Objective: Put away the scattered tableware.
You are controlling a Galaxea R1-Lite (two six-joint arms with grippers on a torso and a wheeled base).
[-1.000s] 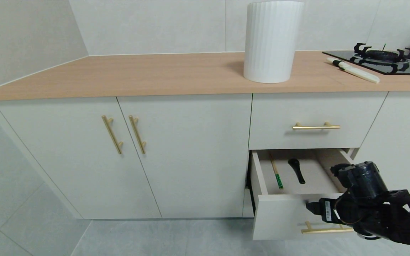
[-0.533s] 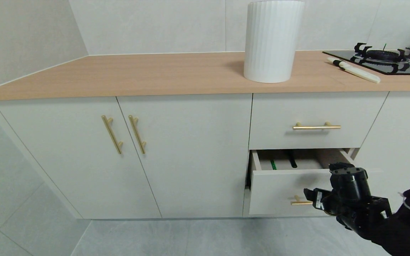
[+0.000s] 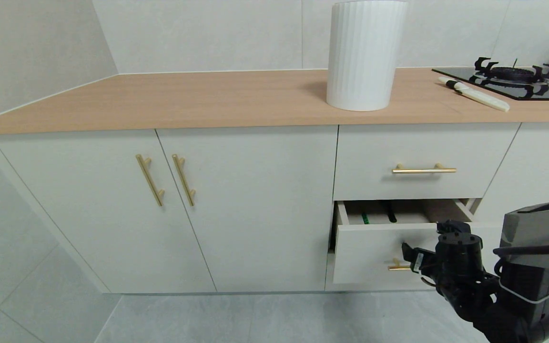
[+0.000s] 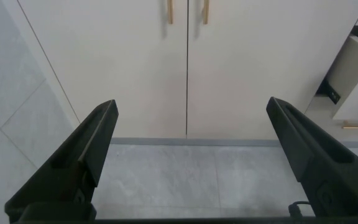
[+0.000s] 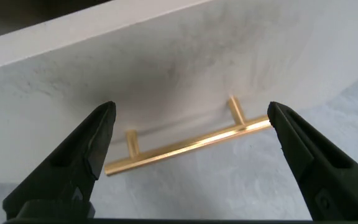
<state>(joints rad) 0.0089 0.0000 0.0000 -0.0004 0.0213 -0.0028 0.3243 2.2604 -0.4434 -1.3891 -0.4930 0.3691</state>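
Observation:
The lower drawer (image 3: 374, 252) stands partly open. Through the gap show the green tip of the chopsticks (image 3: 364, 218) and part of a black spoon (image 3: 390, 215). My right gripper (image 3: 415, 259) is close in front of the drawer's front, by its gold handle (image 3: 398, 267). In the right wrist view, the right gripper (image 5: 191, 118) is open, its fingers spread wide on either side of the handle (image 5: 188, 146) and gripping nothing. My left gripper (image 4: 191, 109) is open, low over the floor and facing the cabinet doors (image 4: 185, 62).
On the wooden counter stand a tall white ribbed container (image 3: 365, 55) and a cream knife-like utensil (image 3: 474, 94) beside the gas hob (image 3: 513, 76). The upper drawer (image 3: 422, 162) is shut. The double doors (image 3: 160, 205) to the left are shut.
The lower drawer has slid from wide open to partly open. My right gripper has moved forward with it toward the cabinet.

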